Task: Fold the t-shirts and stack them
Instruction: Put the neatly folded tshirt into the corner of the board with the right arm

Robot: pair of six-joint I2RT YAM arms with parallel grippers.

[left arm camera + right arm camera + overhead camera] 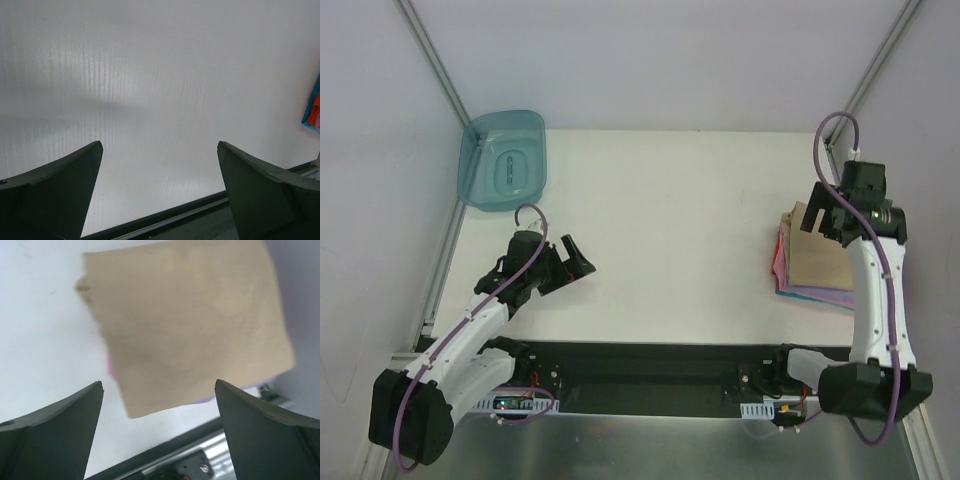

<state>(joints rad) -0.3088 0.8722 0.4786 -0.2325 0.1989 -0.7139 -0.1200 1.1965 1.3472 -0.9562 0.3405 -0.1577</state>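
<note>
Though wide open and holding nothing, the right gripper hangs above the tan t-shirt, which tops the lavender t-shirt and pink t-shirt at the right edge of the surface; left gripper likewise open, empty.

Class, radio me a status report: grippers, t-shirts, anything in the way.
Left gripper open, empty. Right gripper open above tan t-shirt, folded, stacked on pink t-shirt and lavender t-shirt. Teal tub far off, no obstruction.

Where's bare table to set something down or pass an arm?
Free: the broad middle of the table, between the left gripper and the folded t-shirt stack, and the far strip right of the teal tub. Crowded: the right edge, where the right gripper hovers over the stack.
</note>
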